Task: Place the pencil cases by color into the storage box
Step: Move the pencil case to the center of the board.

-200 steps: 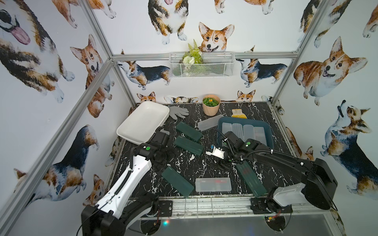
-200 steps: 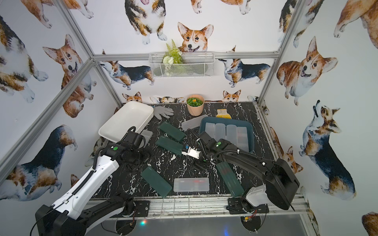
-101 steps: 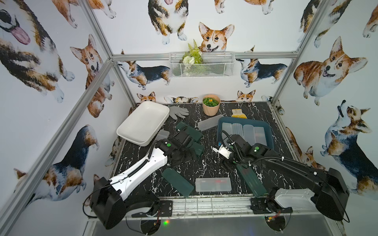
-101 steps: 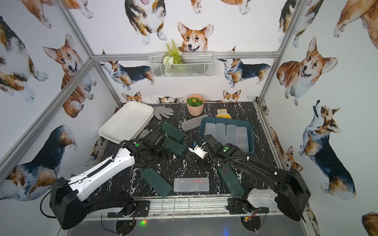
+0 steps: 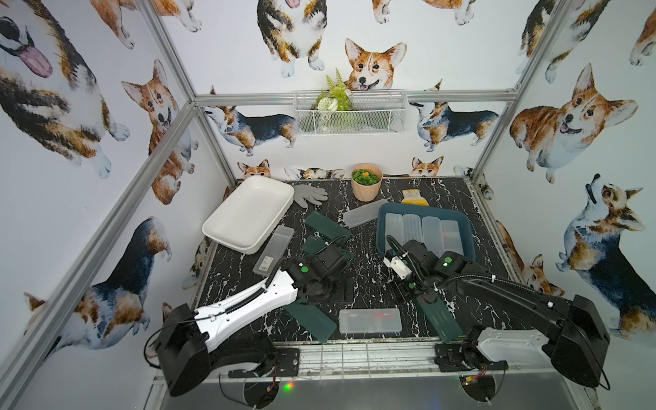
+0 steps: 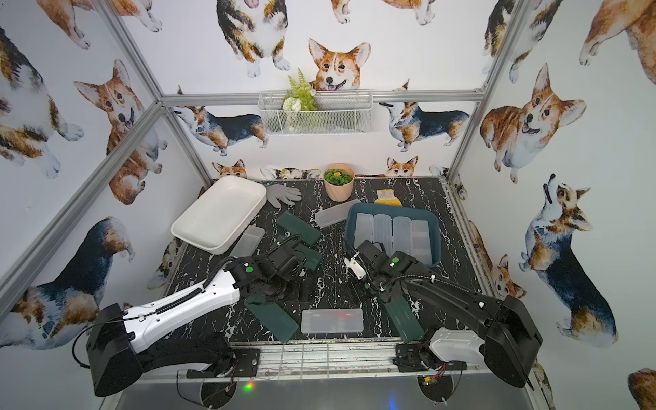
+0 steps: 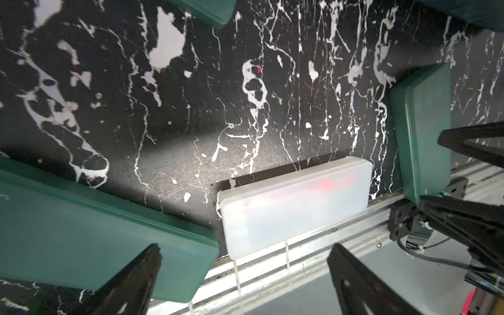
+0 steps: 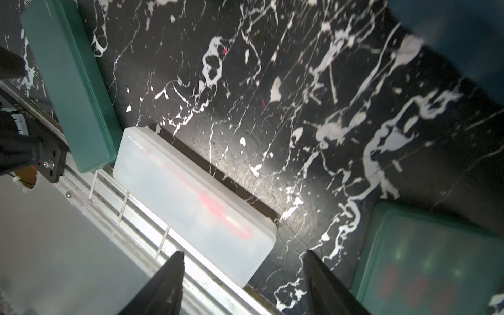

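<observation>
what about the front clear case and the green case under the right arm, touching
Apart. The left wrist view shows bare marble between the clear case and the green case.

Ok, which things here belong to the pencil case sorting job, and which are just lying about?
Job: green pencil cases, clear pencil cases, white tub, blue tub.
Lying about: grey glove, plant pot, wire basket, yellow item.

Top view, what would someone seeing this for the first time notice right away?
The corgi wallpaper covering every wall stands out first. On the black marble table, the teal-blue tub at the right rear holds four frosted clear cases side by side, while dark green cases lie scattered across the middle and front.
</observation>
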Controlling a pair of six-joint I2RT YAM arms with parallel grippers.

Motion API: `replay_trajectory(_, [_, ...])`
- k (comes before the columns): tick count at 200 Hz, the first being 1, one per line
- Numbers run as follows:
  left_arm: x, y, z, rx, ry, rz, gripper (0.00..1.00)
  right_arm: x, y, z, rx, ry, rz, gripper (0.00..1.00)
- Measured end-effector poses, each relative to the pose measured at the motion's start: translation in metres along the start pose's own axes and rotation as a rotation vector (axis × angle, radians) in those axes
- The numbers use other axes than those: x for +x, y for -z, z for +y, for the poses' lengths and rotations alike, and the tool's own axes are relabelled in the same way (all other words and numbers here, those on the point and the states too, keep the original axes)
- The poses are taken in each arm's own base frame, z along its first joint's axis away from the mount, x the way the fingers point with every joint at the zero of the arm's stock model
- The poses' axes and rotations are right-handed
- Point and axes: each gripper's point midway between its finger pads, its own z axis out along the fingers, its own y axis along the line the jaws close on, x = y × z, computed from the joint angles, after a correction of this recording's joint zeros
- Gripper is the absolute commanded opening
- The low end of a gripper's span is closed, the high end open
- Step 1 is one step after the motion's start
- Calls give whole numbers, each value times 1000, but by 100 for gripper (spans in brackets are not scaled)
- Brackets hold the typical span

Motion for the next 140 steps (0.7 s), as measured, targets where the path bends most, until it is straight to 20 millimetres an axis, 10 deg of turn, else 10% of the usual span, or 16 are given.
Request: replay_trajectory(140, [44,-32,-15,36,-26,179,97,44,-16,-6,-18,-211,154,70])
